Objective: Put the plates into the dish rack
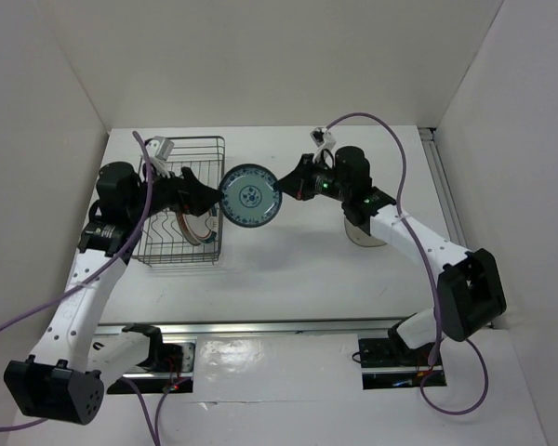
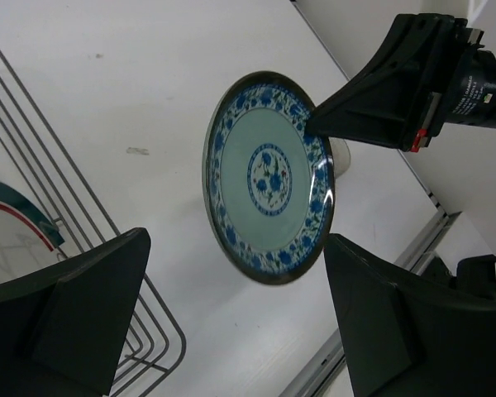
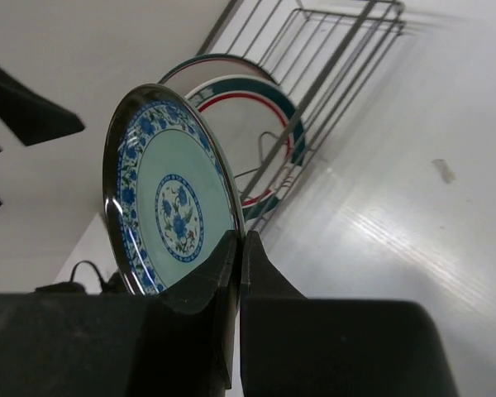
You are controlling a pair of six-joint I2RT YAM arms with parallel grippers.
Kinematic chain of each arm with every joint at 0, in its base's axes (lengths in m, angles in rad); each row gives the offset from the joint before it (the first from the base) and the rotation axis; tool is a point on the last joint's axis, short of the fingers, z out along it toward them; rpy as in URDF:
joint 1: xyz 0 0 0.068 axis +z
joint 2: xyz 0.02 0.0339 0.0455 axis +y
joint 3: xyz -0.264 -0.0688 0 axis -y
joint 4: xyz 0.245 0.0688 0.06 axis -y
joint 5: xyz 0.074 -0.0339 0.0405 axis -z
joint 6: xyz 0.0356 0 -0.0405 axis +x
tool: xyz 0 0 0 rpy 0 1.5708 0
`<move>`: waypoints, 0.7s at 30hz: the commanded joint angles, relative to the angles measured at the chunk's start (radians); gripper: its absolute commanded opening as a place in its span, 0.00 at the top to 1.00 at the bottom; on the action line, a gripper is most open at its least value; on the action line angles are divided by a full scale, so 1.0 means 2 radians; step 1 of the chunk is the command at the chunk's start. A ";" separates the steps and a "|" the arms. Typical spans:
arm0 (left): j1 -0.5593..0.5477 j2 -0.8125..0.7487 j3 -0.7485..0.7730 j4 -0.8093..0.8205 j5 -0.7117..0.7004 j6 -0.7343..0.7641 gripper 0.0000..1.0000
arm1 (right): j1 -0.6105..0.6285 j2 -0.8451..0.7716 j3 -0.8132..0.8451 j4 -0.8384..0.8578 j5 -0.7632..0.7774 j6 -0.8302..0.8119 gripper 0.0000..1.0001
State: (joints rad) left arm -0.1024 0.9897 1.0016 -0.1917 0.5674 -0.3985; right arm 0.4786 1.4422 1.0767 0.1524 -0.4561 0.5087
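Blue plate (image 1: pixel 249 197) hangs in air betw. the arms, just right of dish rack (image 1: pixel 181 262): R claw (image 1: pixel 281 190) clamped on its right rim, L claw (image 1: pixel 210 199) spread wide facing left rim, nearer rack, so prob. handover.

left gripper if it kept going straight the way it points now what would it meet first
Most likely the blue plate, pinched at its rim by the right gripper; it sits straight ahead of the open left gripper. How far ahead is unclear.
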 commanded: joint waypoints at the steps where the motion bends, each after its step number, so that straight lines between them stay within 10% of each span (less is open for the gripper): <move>1: 0.000 0.003 0.002 0.038 0.041 -0.004 0.00 | 0.018 -0.015 0.002 0.075 -0.037 0.027 1.00; 11: 0.000 0.013 0.002 0.038 0.051 -0.004 0.15 | 0.054 -0.015 0.012 0.105 -0.052 0.040 1.00; 16: 0.000 0.008 0.002 0.038 0.041 -0.004 0.97 | 0.064 -0.011 0.018 0.093 -0.047 0.035 1.00; 18: 0.000 0.002 0.007 0.032 0.022 -0.004 1.00 | 0.064 -0.006 0.018 0.093 -0.047 0.029 1.00; 20: 0.000 -0.014 0.007 0.032 0.008 -0.004 1.00 | 0.064 -0.006 0.018 0.087 -0.047 0.029 0.87; 21: 0.000 -0.030 0.007 0.025 -0.004 0.001 1.00 | 0.064 -0.006 0.018 0.087 -0.047 0.024 0.53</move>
State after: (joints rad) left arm -0.1013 1.0004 1.0016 -0.1730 0.6041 -0.4217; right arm 0.5980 1.4429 1.0729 0.2771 -0.5430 0.5686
